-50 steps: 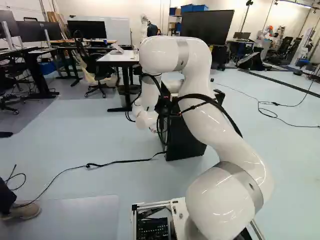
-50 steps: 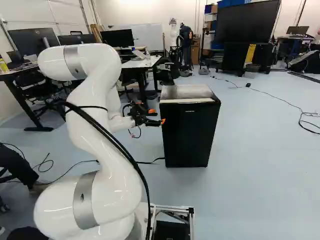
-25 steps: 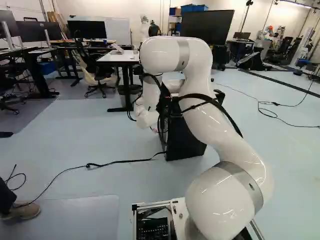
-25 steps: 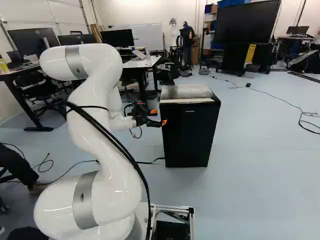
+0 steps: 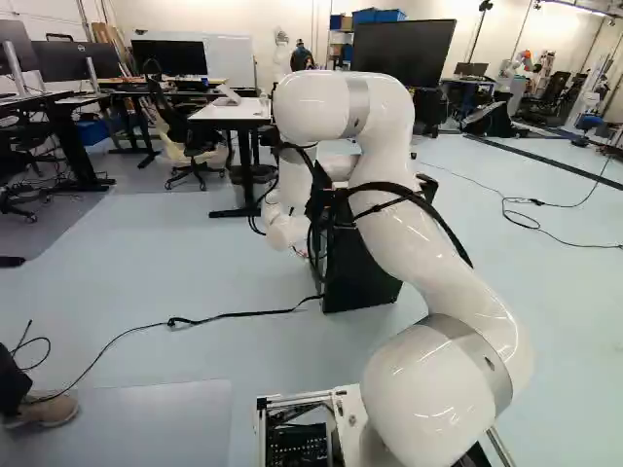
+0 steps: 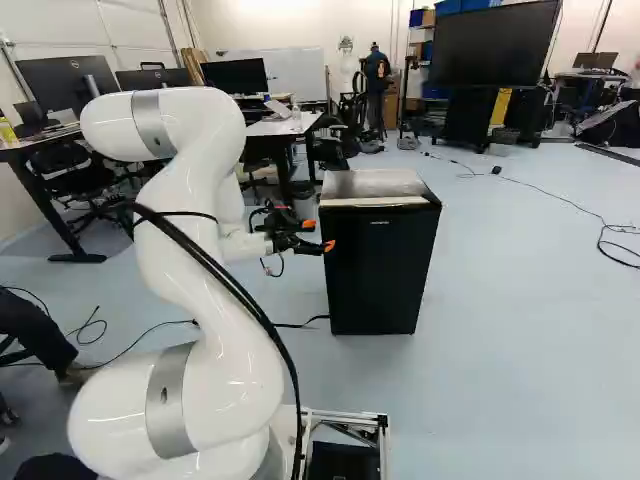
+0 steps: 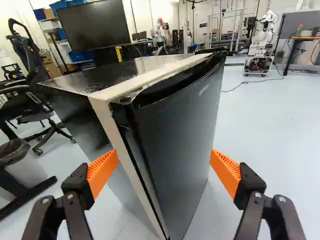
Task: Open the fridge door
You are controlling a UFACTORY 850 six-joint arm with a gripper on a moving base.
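My gripper [image 6: 328,238] is at the left edge of the black fridge [image 6: 380,268] in the right base view, near its upper part. The wrist view shows the gripper [image 7: 164,169] open, orange pads wide apart. Ahead of it stands the fridge's side corner, with the dark door [image 7: 175,135] shut against the pale frame [image 7: 131,160]. Whether a finger touches the fridge I cannot tell. In the left base view the arm covers much of the fridge [image 5: 360,277] and hides the gripper's fingers.
A white-topped desk [image 5: 234,112] and an office chair stand beyond the arm. A cable [image 5: 234,315] runs along the floor to the fridge. A large screen [image 6: 495,45] stands behind, and another robot [image 7: 260,47] is far off. A shoe [image 5: 44,411] rests at left.
My gripper has shifted very slightly toward the fridge in the right base view. The base and the fridge have not moved.
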